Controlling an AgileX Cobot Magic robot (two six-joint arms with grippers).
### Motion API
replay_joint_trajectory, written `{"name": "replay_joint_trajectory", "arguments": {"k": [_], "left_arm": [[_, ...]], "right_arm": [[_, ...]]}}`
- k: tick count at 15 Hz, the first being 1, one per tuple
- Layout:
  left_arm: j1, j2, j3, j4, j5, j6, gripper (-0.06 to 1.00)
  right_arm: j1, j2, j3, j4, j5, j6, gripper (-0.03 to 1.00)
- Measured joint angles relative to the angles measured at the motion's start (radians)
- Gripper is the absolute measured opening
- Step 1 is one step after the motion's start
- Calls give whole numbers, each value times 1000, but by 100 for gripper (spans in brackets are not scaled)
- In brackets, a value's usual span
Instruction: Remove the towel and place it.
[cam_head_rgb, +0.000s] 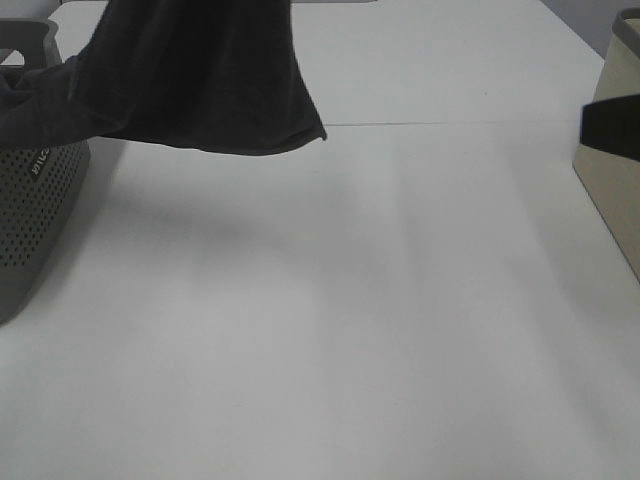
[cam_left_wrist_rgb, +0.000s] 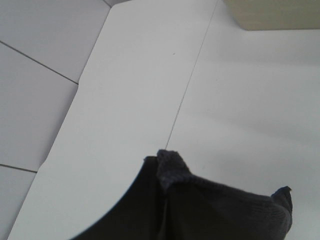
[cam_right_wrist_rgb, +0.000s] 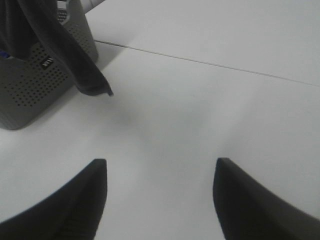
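Your right gripper (cam_right_wrist_rgb: 160, 162) stands wide open with nothing between its two dark fingers, low over bare table (cam_head_rgb: 350, 330) and facing the cloth, probably waiting to help spread it. Your left gripper's fingers are buried under a bunched peak of the towel (cam_left_wrist_rgb: 210, 210), but the gripper is fully closed; that cloth gathered right at the wrist suggests it is the one carrying the load. The towel (cam_head_rgb: 190, 70) hangs clear above the table, one hemmed corner drooping lowest, while its other end trails over the rim of the grey perforated basket (cam_head_rgb: 35, 210). So you should judge it only partly removed. Count one towel, one basket at the left edge, and one beige bin (cam_head_rgb: 610, 150) at the far right.
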Motion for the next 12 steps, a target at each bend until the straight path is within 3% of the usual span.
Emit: {"name": "replay_joint_trajectory", "arguments": {"k": [3, 6, 7, 8, 12], "left_arm": [[-33, 3, 0, -1, -25, -6, 0], [-64, 3, 0, -18, -31, -7, 0], [-69, 3, 0, -31, -31, -7, 0], [-72, 3, 0, -40, -31, -7, 0], [-72, 4, 0, -42, -31, -9, 0]], "right_arm": [[0, 189, -76, 248, 98, -346, 61], [6, 401, -155, 455, 232, -546, 61], [31, 454, -170, 520, 237, -596, 61], [150, 541, -182, 613, 228, -702, 61], [323, 625, -183, 685, 92, -806, 61]]}}
